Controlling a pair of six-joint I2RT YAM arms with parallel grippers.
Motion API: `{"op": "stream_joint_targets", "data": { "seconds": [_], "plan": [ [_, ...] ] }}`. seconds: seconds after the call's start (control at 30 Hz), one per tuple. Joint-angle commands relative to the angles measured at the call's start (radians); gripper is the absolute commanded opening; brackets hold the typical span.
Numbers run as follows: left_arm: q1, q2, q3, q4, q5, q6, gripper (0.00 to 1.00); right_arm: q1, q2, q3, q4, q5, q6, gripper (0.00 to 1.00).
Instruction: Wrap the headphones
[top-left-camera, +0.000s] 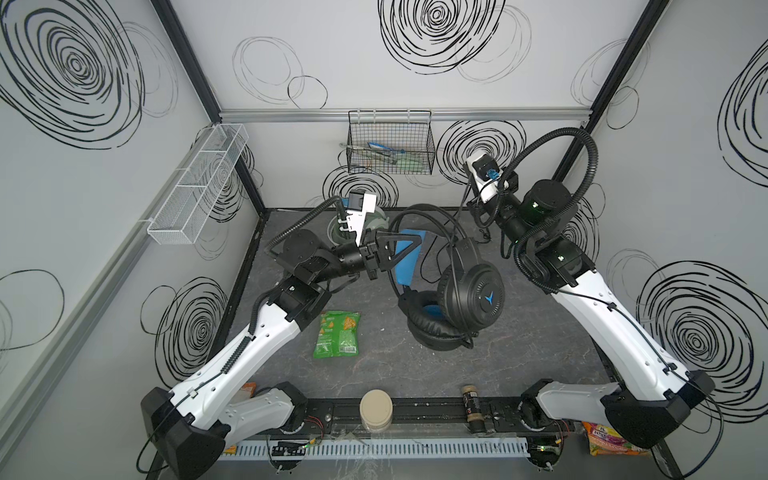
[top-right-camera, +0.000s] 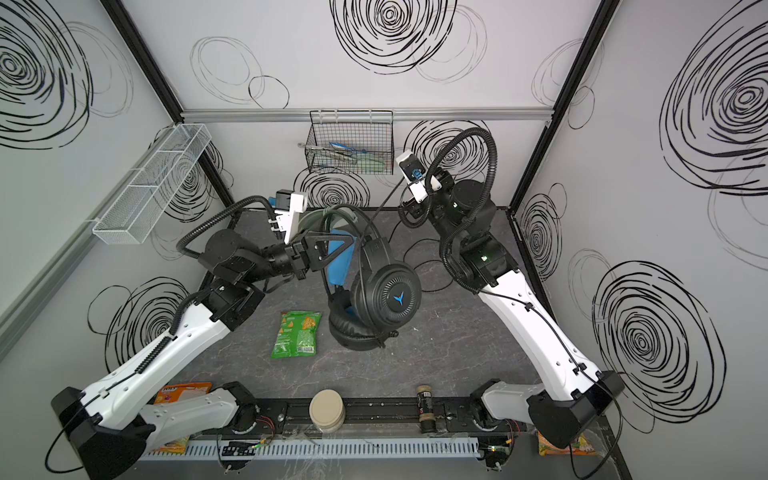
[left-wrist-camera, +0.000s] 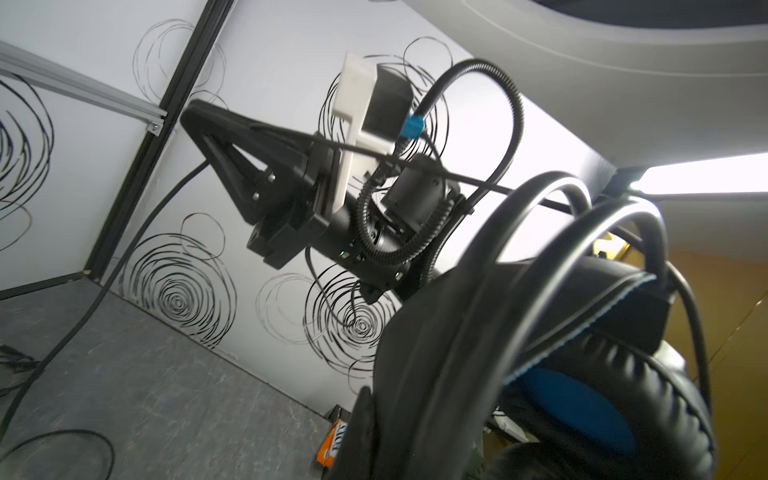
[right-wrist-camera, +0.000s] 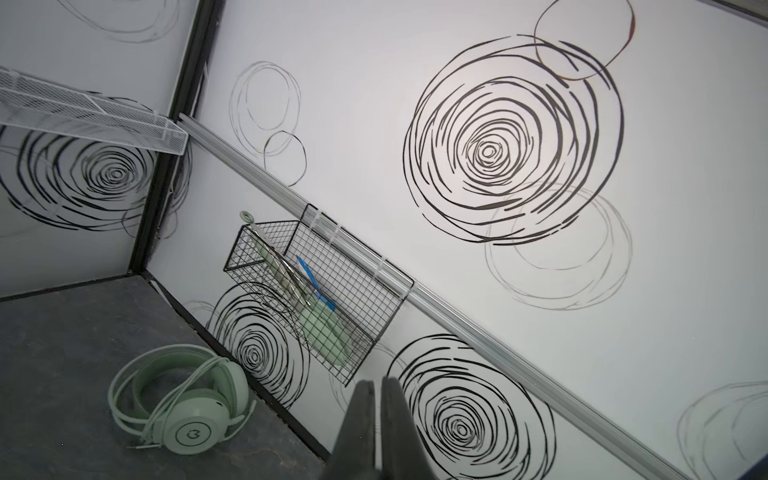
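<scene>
Top views: black headphones (top-left-camera: 473, 293) hanging by blue headband (top-left-camera: 405, 266) from clenched left claw (top-left-camera: 417, 240).

Tabletop (top-left-camera: 519, 357): dark grey, marbled.
Green snack bag (top-left-camera: 336, 334): flat, on the near side of the left gripper (top-left-camera: 417, 239) jaws, toward that arm's base.
Mint-green headphones (right-wrist-camera: 178, 409): flat by the back wall, ahead of the right gripper (right-wrist-camera: 379, 386) jaws.
Black cable (left-wrist-camera: 58, 432): loose loops between both jaws.
Black headphones (top-left-camera: 473, 291): at the left jaws, lower earcup well above the tabletop.
</scene>
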Motion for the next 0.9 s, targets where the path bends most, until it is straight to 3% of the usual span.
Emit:
{"op": "stream_joint_targets", "data": {
  "seconds": [0.0, 0.2, 0.87],
  "plan": [
    [0.0, 0.0, 0.04, 0.393, 0.052, -0.21, 0.0, -0.019, -0.019, -0.029, 0.046, -0.133, 0.066, 0.16],
    [0.007, 0.021, 0.051, 0.48, 0.006, -0.292, 0.0, -0.02, -0.025, -0.052, 0.065, -0.244, 0.115, 0.21],
    [0.09, 0.062, 0.144, 0.486, -0.221, -0.41, 0.0, 0.005, 0.017, -0.228, 0.195, -0.293, 0.323, 0.09]
  ]
}}
